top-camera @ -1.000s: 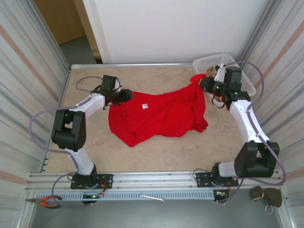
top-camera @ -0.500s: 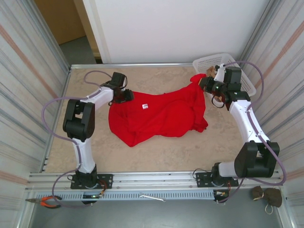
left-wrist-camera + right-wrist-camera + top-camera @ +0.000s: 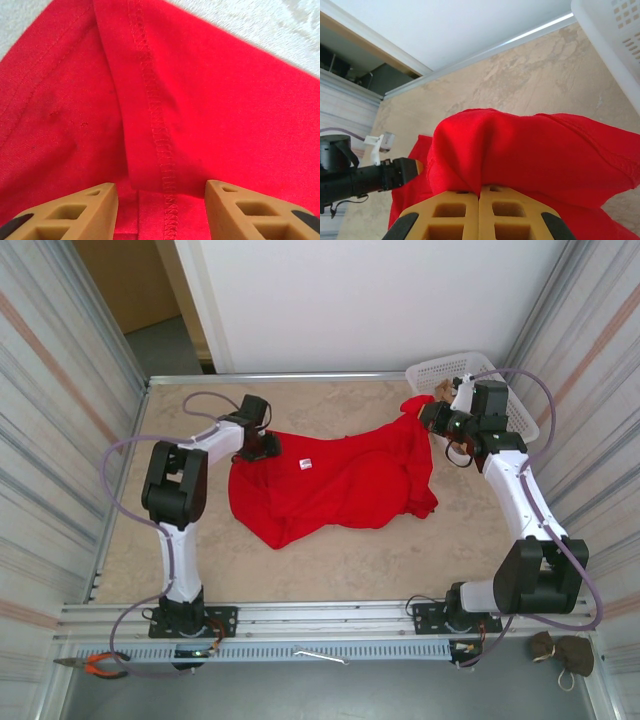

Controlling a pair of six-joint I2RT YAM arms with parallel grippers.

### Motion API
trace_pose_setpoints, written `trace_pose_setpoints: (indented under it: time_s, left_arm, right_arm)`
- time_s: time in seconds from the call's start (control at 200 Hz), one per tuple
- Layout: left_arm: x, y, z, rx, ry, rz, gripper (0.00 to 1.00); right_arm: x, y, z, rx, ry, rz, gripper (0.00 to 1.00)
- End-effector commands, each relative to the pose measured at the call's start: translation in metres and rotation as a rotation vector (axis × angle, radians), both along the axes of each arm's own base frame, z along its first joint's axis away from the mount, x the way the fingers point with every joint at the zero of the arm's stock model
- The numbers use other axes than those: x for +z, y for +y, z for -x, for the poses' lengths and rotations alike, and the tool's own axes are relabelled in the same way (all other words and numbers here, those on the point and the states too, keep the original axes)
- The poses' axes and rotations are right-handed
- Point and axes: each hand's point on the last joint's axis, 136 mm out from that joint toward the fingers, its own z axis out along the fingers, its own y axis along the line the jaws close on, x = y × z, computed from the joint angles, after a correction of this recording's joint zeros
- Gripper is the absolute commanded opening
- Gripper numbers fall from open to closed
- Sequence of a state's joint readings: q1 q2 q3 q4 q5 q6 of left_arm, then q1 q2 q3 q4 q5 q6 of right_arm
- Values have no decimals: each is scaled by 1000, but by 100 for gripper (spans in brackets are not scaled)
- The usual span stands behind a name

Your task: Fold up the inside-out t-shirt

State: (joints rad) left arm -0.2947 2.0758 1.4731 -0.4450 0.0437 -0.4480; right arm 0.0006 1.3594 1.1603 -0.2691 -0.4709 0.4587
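Observation:
The inside-out t-shirt (image 3: 340, 485) is bright red and lies crumpled across the middle of the table, its small white patch (image 3: 305, 464) facing up. My left gripper (image 3: 262, 445) is low over the shirt's far left corner. In the left wrist view it (image 3: 162, 200) is open, and a folded edge with a stitched seam (image 3: 150, 100) lies between the tan fingers (image 3: 70, 210). My right gripper (image 3: 428, 415) is shut on the shirt's far right corner and holds it lifted off the table. The right wrist view shows red cloth (image 3: 520, 150) bunched over its (image 3: 480, 192) closed tips.
A white plastic basket (image 3: 455, 368) stands at the far right corner, close behind the right gripper, with something tan (image 3: 443, 390) in it. Corrugated walls close in both sides. Pliers (image 3: 95, 665) lie below the front rail at the left.
The left arm's elbow has swung inward and away from the near edge. Its gripper has edged slightly right onto the shirt's corner. The right arm and the lifted corner have stayed put.

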Motion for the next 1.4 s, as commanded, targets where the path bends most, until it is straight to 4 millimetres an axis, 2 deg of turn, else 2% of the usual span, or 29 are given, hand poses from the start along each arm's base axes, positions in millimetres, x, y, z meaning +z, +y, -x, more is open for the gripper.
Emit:
trace_pose_setpoints:
  time_s: [0.0, 0.266, 0.381, 0.406, 0.491, 0.581, 0.651, 0.701, 0.767, 0.872, 0.962, 1.062, 1.147, 1.227, 1.318, 1.398]
  left_arm:
    - [3, 1, -6, -1, -11, -21, 45]
    - [11, -6, -14, -16, -44, 7, 21]
    - [15, -8, -17, -23, -56, 12, 6]
    - [17, -9, -18, -26, -60, 14, 0]
    - [28, -10, -21, -39, -88, 20, 0]
    - [55, -11, -27, -48, -147, 50, 0]
    - [93, -8, -31, -35, -226, 105, 0]
    - [132, -3, -34, -20, -308, 161, 0]
    - [190, 8, -36, 5, -421, 261, 0]
    - [292, 36, -28, 54, -620, 433, 0]
    - [379, 59, -5, 64, -788, 545, 0]
    - [453, 71, 32, 48, -924, 619, 0]
    - [499, 77, 68, 34, -1018, 661, 0]
    - [533, 79, 103, 14, -1100, 688, 0]
    - [555, 77, 135, -9, -1150, 693, 0]
    - [559, 77, 150, -9, -1157, 693, 0]
  right_arm:
    - [25, 1, 0, 14, -72, 16, 0]
    - [27, -1, 0, 11, -76, 17, 0]
    - [26, -1, 0, 12, -74, 17, 0]
    - [26, -1, 1, 13, -74, 16, 0]
    - [26, -2, 0, 11, -74, 18, 0]
    - [29, -5, 0, 2, -79, 15, 0]
    - [38, -8, 0, -11, -93, 1, 0]
    - [49, -11, 0, -21, -112, -15, 0]
    - [68, -14, -3, -27, -144, -44, 0]
    - [114, -21, -3, -39, -220, -90, 0]
    - [159, -25, 3, -36, -295, -135, 0]
    - [205, -23, 22, -18, -375, -172, 0]
    - [240, -20, 49, -6, -442, -201, 0]
    - [272, -14, 79, 15, -508, -231, 0]
    - [302, -9, 113, 30, -581, -251, 0]
    - [318, -6, 134, 31, -620, -262, 0]
